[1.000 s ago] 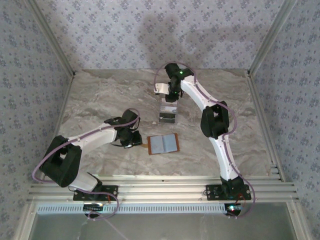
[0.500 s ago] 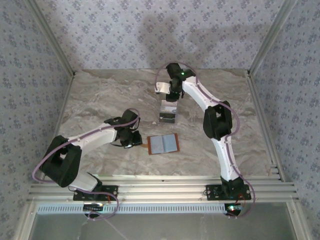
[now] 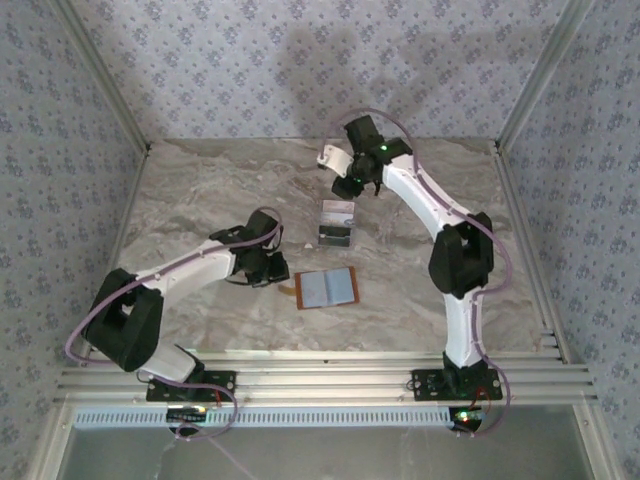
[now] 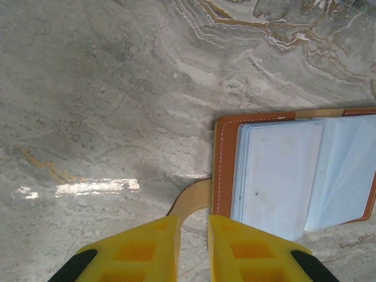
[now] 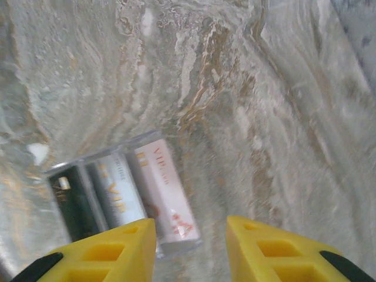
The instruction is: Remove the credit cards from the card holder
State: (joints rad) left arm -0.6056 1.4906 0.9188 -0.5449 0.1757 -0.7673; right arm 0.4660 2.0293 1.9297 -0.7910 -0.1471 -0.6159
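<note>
Here, the card holder [image 4: 282, 170] is seen lying open on the desk [image 3: 200, 200], long axis left to right, strap [image 4: 194, 197] pointing at the left gripper [image 4: 194, 220].
The credit cards [image 5: 126, 197] are stood in a clear tray [image 3: 337, 235] beyond it. The right gripper [image 5: 191, 235] jaws are parted and empty; the left jaws are nearly closed, any grip on the strap untellable.

Table [image 3: 200, 200]: top of grey-beige marble pattern with brown veins; a bright glare patch [image 4: 94, 188] lay on it in the left wrist view.
Walls [image 3: 250, 60]: three, at the back and both sides, papered pale blue-grey with a small repeated floral motif; a soft shadow [image 3: 312, 48] fell on the back one.
Posts [image 3: 100, 75]: bare metal, slanting up from the two rear corners.
Rails [image 3: 320, 378]: ribbed metal, along the near table edge.
Light: even, diffuse.
</note>
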